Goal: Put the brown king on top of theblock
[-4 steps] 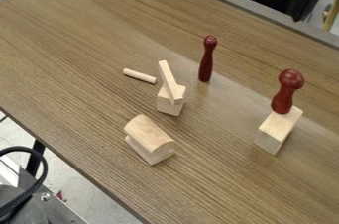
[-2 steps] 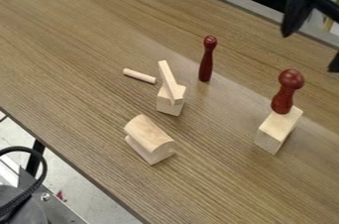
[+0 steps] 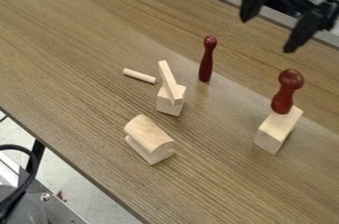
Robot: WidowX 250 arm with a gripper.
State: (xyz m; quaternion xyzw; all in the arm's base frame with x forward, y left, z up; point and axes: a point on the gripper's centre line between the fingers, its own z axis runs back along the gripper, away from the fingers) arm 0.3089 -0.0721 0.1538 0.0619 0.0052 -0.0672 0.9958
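Toward ten o'clock the gripper had swung, its fingers spread wide, gripping and touching nothing. At its six o'clock, the round-headed brown piece stood upright on a block; the gripper was on its way in for the slimmer piece. That piece, probably the king, stood at eight o'clock.

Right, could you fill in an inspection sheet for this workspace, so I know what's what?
Surface: wood-grain table, no spills seen.
Job's things: slim red-brown pin, upright; round-headed red-brown piece upright on a pale wooden block.
Clutter: dowel, lying flat; small block with a tilted stick against it; round-topped wooden piece.
Grippers: one, open, empty, over the far right.
Cables: black cable, lower left, off the table.
Surroundings: dark equipment beyond the far edge; pale floor.
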